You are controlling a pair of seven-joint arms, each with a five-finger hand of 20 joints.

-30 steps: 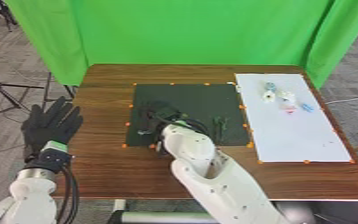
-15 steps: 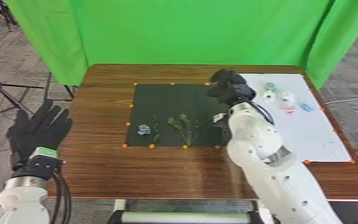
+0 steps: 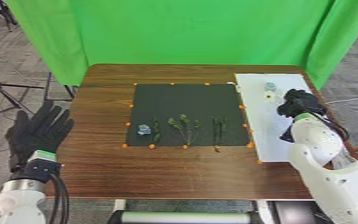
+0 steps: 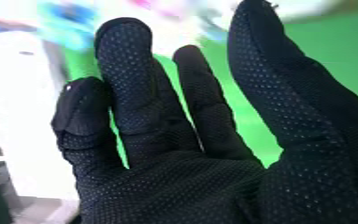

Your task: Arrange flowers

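In the head view, the right hand (image 3: pixel 302 104) is over the far right part of the white sheet (image 3: pixel 269 130), near where the loose flowers lie. What could go wrong here, I think, is that the broad glove comes down on small blooms and pushes them away, or takes two together, because they lie close. The pale blue flower (image 3: pixel 270 86) and the white flower (image 3: pixel 270 96) are beside this hand. On the black mat (image 3: pixel 184 97) there are a blue bloom (image 3: pixel 144 129), a thin sprig (image 3: pixel 156 131), a leafy branch (image 3: pixel 184 125) and bare stems (image 3: pixel 219 131); a low sleeve or cable could disturb them. The left hand (image 3: pixel 40 130) is beside the counter (image 3: pixel 158 175), with fingers spread, holding nothing.

In the right wrist view, the right hand has its fingers extended, slightly bent and apart, with the thumb well away from them. I see nothing held in it. Beyond the fingertips are a bright blue flower (image 4: pixel 67 20) and a pink flower (image 4: pixel 144 4), both blurred; whether the glove touches them, I cannot tell
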